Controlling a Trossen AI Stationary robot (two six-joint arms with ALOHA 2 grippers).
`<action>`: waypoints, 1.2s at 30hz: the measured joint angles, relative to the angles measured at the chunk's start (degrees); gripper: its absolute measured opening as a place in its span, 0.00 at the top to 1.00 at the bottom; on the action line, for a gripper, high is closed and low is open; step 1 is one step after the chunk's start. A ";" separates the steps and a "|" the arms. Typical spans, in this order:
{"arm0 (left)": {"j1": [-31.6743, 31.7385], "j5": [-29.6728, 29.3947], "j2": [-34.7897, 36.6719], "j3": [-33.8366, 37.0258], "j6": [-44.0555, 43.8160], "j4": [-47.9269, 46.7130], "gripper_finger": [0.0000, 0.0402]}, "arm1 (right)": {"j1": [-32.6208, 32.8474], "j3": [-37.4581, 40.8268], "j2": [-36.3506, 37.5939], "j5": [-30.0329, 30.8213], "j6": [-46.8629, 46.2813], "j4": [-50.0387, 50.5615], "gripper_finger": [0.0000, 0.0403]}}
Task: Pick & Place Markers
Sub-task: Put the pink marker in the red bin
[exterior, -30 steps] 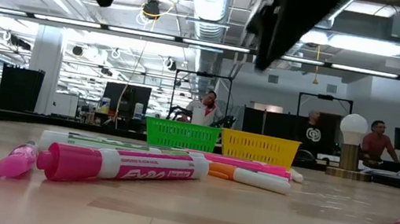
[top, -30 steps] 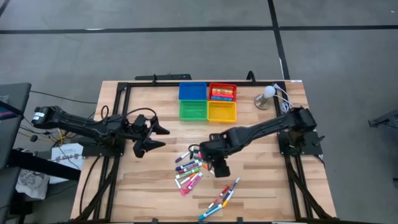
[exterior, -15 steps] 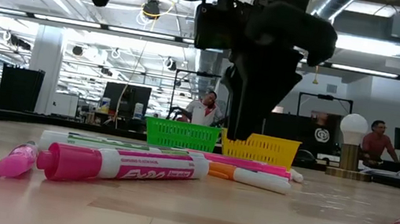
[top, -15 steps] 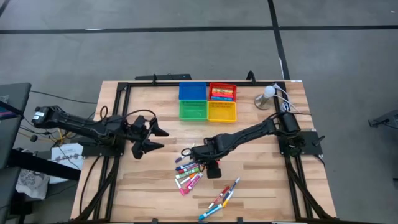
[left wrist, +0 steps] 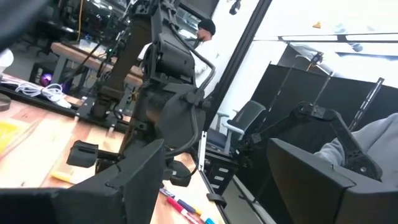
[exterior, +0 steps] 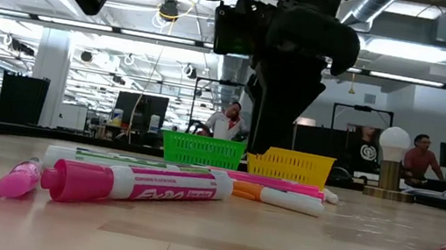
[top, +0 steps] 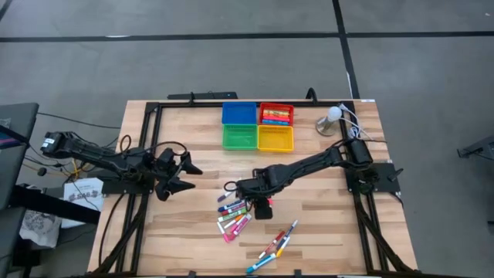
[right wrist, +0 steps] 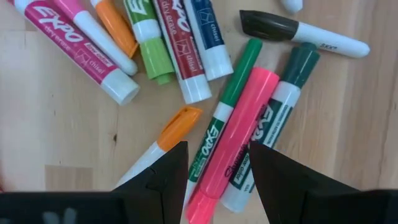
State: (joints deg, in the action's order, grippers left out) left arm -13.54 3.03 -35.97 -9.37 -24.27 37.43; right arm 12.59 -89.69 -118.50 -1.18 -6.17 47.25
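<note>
The right gripper (top: 248, 188) hovered partly open and empty over the markers (top: 235, 214) clustered mid-table, fingers (right wrist: 163, 176) flanking a pink marker (right wrist: 231, 142). The left gripper (top: 184, 176) waited spread wide, empty, at table left.

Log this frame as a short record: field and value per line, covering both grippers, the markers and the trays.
right gripper: open, empty, low over the main marker pile, a pink marker lined up between its fingers
left gripper: open, empty, waiting above the table's left side, clear of the markers
markers on table: main pile at centre, a smaller group nearer the front edge
red tray: already holds several markers
blue tray: no markers visible
green tray: no markers visible
yellow tray: no markers visible
</note>
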 joint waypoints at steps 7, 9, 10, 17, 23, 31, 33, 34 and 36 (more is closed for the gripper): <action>0.00 0.02 0.27 0.18 0.02 0.02 0.30 | -0.02 0.00 0.04 -0.19 1.70 -1.83 0.60; 0.00 0.02 0.27 0.16 0.11 0.02 0.30 | -0.05 0.00 0.04 -0.30 2.00 -1.73 0.60; 0.00 0.02 0.27 0.18 0.31 0.00 0.30 | -0.05 0.00 0.04 -0.32 2.14 -1.73 0.60; 0.00 0.02 0.27 0.16 1.50 0.08 0.30 | -0.38 0.00 0.07 -0.36 2.16 -2.57 0.60; 0.00 0.02 0.25 0.16 1.54 0.09 0.30 | -0.62 0.09 -0.90 -0.65 2.65 -2.56 0.64; 0.00 1.20 -0.13 0.16 1.37 0.31 0.30 | -1.20 -0.08 -3.63 -1.96 3.17 -2.47 0.71; 0.00 1.35 -0.32 0.16 1.35 0.10 0.30 | -1.56 0.06 -4.22 -1.89 3.17 -2.53 0.71; 0.00 1.37 -0.32 0.16 1.33 0.04 0.30 | -1.82 -0.04 -4.53 -1.89 3.16 -3.00 0.71; 0.00 1.37 -0.47 0.16 1.33 0.36 0.30 | -2.25 0.07 -4.57 -1.88 3.07 -1.46 0.71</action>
State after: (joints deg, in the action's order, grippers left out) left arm -13.54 4.40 -36.45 -9.21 -22.94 37.80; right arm 10.33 -89.62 -123.07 -3.06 -3.10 45.80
